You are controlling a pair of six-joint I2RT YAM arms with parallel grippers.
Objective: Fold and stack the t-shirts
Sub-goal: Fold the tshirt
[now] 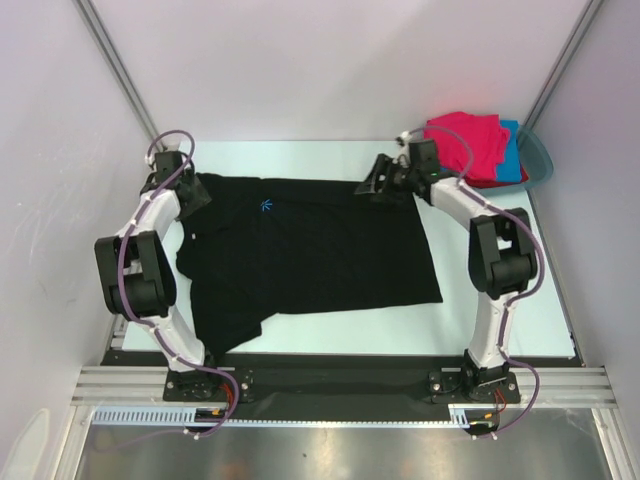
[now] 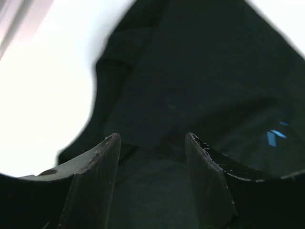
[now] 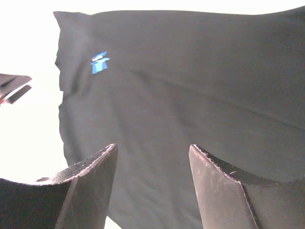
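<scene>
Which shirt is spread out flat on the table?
The big black t-shirt with the tiny blue logo. The pink t-shirt and blue t-shirt sit piled in the teal basin instead.

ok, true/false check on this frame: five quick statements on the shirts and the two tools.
1. The black t-shirt lies spread out on the table. True.
2. The pink t-shirt lies on the black one. False: it sits in the teal basin at the far right corner.
3. The left tool and right tool are both open. True.
4. The left tool is at the black shirt's near hem. False: it is at the shirt's far left corner.
5. The black shirt carries a small blue logo. True.
</scene>
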